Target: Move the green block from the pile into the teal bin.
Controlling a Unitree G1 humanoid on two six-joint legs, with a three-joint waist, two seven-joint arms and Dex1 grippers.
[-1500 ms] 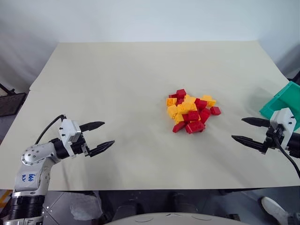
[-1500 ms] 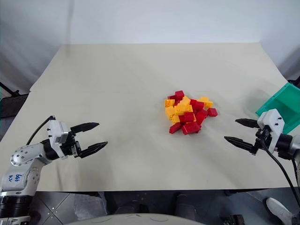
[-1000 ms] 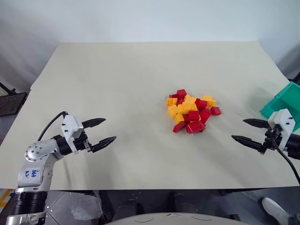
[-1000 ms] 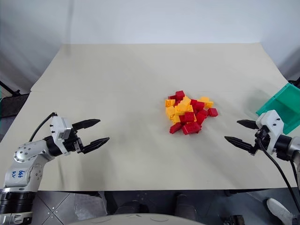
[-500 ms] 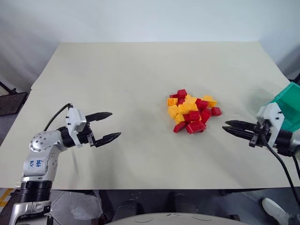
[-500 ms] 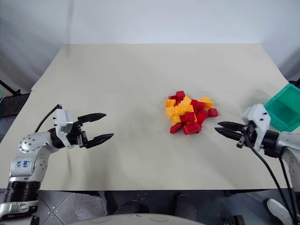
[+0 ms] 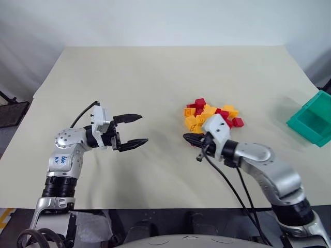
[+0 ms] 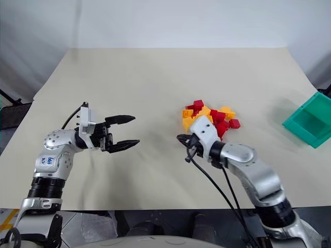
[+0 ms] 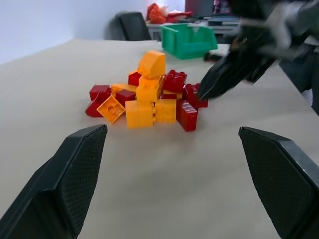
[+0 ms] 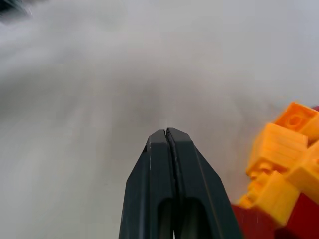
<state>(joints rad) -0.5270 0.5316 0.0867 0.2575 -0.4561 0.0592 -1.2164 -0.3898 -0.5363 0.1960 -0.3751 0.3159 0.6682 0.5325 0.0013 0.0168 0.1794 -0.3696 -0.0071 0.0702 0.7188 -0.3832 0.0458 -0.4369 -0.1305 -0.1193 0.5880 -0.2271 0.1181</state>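
1. Head views: left gripper [image 7: 135, 129] gapes wide, empty, over the table [image 7: 155, 77]; right gripper [image 7: 189, 137], pinched together and empty, sits at the pile [image 7: 214, 116]; teal bin [image 7: 312, 120] far right.
2. Left wrist view: spread fingers [image 9: 75, 169] frame the pile; green block not discernible.
3. Right wrist view: fingertips [image 10: 167, 144] pressed together beside yellow bricks [image 10: 279, 164].

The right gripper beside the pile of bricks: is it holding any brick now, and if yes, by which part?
Nothing is held. The right gripper is shut with its fingers pressed together and nothing between them, beside the pile. The left gripper is open and empty.
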